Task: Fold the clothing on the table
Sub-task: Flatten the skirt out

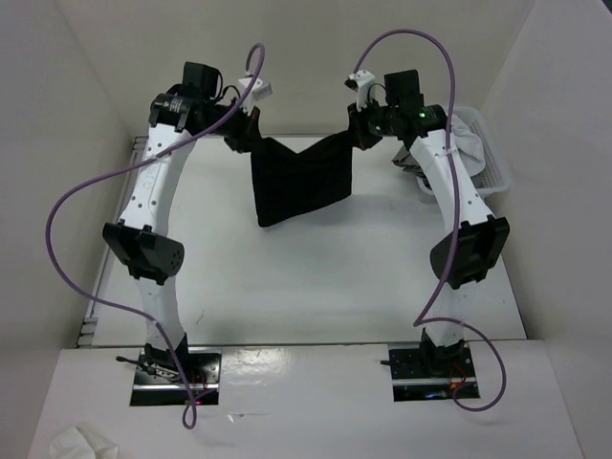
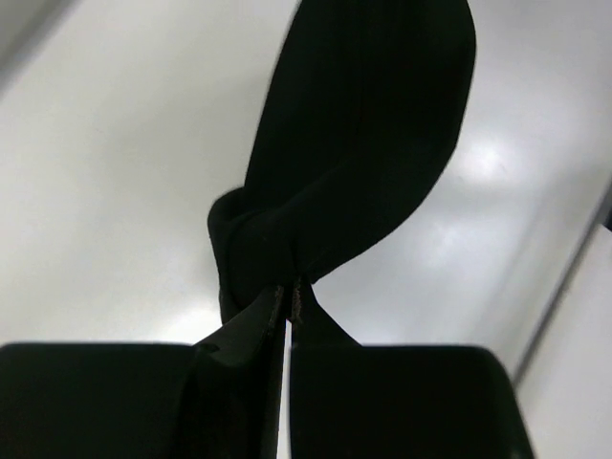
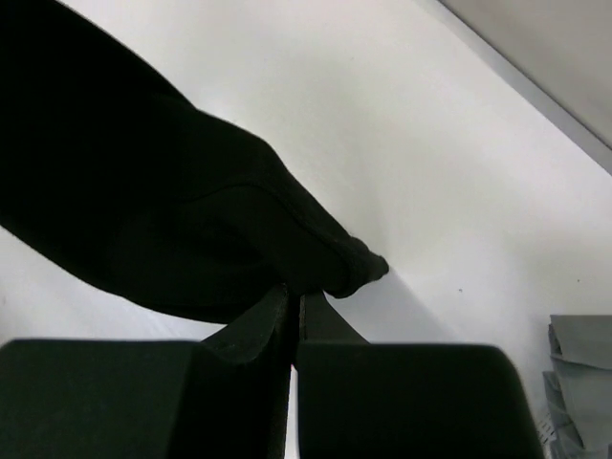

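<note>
The black clothing (image 1: 298,180) hangs in the air over the far part of the white table (image 1: 316,287), stretched between both arms and sagging in the middle. My left gripper (image 1: 239,134) is shut on its left upper corner; in the left wrist view the fabric (image 2: 354,143) bunches out from the pinched fingertips of the gripper (image 2: 289,292). My right gripper (image 1: 361,132) is shut on the right upper corner, and the right wrist view shows the cloth (image 3: 163,201) rolled at its edge just above the gripper (image 3: 295,296).
A white basket (image 1: 488,158) with light garments stands at the table's far right, beside the right arm. Grey folded fabric (image 3: 581,373) shows at the right wrist view's edge. White walls enclose the table on three sides. A crumpled white cloth (image 1: 81,442) lies at the near left.
</note>
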